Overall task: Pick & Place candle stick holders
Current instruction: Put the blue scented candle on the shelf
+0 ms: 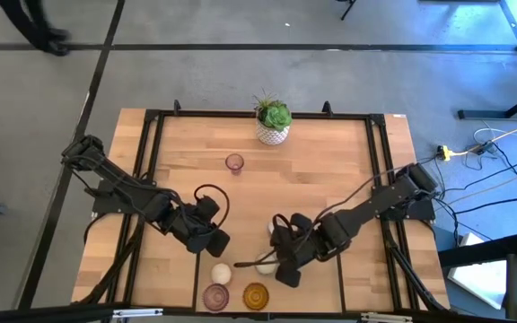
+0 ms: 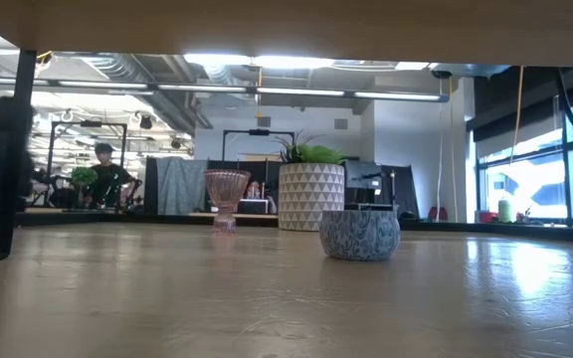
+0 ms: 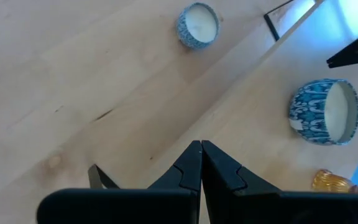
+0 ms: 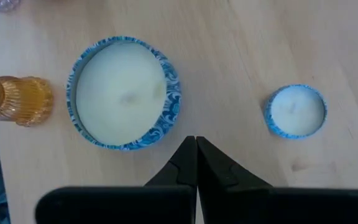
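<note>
Near the table's front edge stand a purplish-pink glass candle stick holder (image 1: 215,296), an amber glass one (image 1: 256,295) and a cream-white one (image 1: 221,273). A second pink glass holder (image 1: 233,162) stands alone farther back. My right gripper (image 4: 196,144) hovers shut above a large cream holder with a blue patterned rim (image 4: 123,93), with a small one (image 4: 296,111) and the amber holder (image 4: 14,99) to either side. My left gripper (image 3: 201,149) is shut over bare wood to the left (image 1: 215,240). No gripper shows in the low view.
A green plant in a white patterned pot (image 1: 273,123) stands at the middle of the far edge. Black frame rails (image 1: 142,170) run along the table's left and right sides. Bare wood lies between the far pink holder and the pot.
</note>
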Tool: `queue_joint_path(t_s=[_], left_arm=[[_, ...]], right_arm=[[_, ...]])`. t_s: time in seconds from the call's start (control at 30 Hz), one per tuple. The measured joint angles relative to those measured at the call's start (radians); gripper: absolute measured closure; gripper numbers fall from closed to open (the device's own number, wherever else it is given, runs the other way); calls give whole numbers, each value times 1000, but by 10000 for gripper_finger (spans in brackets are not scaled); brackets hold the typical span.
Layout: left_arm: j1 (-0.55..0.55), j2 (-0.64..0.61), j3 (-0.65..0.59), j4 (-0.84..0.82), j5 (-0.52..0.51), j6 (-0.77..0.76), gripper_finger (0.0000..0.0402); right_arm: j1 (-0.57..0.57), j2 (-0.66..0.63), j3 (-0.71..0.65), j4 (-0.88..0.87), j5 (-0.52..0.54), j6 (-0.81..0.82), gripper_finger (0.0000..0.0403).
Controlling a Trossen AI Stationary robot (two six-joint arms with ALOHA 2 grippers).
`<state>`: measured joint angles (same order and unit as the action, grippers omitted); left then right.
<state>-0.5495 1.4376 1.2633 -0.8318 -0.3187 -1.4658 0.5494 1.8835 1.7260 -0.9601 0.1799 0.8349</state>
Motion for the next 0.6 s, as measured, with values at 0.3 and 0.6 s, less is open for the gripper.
queue_joint_path(t_s=[0.3,0.6], left_arm=[[-6,-3,0,2,0,-14,400],[-6,-3,0,12,0,-14,400]], right_arm=[[16,1,0,18,0,6,403],[13,23,0,81,0,-36,403]])
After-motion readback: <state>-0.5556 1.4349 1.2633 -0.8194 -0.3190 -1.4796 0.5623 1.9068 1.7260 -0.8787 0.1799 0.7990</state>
